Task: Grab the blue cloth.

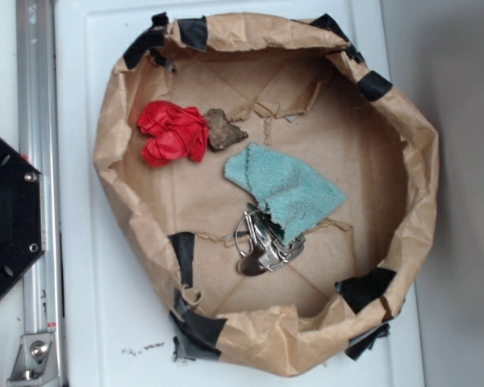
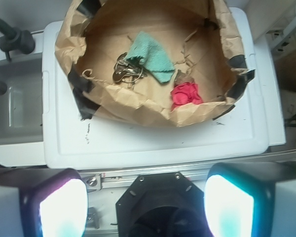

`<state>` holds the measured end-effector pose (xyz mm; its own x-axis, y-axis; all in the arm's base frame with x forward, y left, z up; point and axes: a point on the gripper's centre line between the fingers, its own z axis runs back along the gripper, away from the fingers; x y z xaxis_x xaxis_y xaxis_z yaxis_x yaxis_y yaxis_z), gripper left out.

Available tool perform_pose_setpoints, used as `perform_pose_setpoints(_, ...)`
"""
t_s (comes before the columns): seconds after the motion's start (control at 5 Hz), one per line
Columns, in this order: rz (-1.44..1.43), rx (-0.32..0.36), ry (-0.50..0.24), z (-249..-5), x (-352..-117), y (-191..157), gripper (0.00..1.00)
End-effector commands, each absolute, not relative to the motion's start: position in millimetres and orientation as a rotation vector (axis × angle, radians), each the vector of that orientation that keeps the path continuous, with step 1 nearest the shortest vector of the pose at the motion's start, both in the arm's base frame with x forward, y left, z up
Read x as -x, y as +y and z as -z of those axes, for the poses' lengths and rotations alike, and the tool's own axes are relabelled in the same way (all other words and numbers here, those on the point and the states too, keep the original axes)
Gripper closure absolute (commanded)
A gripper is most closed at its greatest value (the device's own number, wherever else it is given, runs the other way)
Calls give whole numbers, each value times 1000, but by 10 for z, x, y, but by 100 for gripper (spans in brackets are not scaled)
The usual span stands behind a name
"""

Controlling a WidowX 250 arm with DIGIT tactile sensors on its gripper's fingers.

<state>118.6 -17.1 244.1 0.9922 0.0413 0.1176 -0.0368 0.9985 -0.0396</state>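
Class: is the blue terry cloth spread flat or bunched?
Bunched: the light teal-blue terry cloth lies rumpled, one end draped over the shiny metal clips.

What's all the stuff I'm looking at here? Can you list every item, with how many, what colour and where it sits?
Paper basin: one, brown with black tape patches on the rim, standing on the white surface.
Blue cloth: one, light teal, middle of the basin floor, its lower edge lying over the metal bundle.
Metal clip bundle: one, shiny silver, just below the cloth.
Red wad: one, bright red, upper left of the basin floor.
Brown lump: one, dull brown, touching the red wad's right side.
White surface: one, white, under the basin.
Metal rail: one, silver, along the left edge.
Robot base: one, black, far left.
Hand: one, open, two fingers glowing teal, outside the basin.
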Motion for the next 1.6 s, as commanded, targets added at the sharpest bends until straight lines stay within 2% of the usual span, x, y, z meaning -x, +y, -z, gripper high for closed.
perform_pose_setpoints(0.0, -39, 37, -119, -2441, -1186, -171, 0)
perform_pose_setpoints(0.2, -67, 29, -225, -2162, -1686, -79, 0)
perform_pose_setpoints(0.4, 18, 42, -235, -1885, -2195, -36, 0)
perform_pose_setpoints(0.6, 68, 16, -162, -1535, -2633, 14, 0)
perform_pose_setpoints(0.8, 154, 6, -67, -1057, -2838, -81, 0)
perform_pose_setpoints(1.0, 187, -25, 6, -694, -2835, -150, 0)
perform_pose_setpoints(1.2, 155, -82, 48, -421, -2834, -202, 0)
perform_pose_setpoints(1.4, 112, -67, 27, -327, -2914, -179, 100)
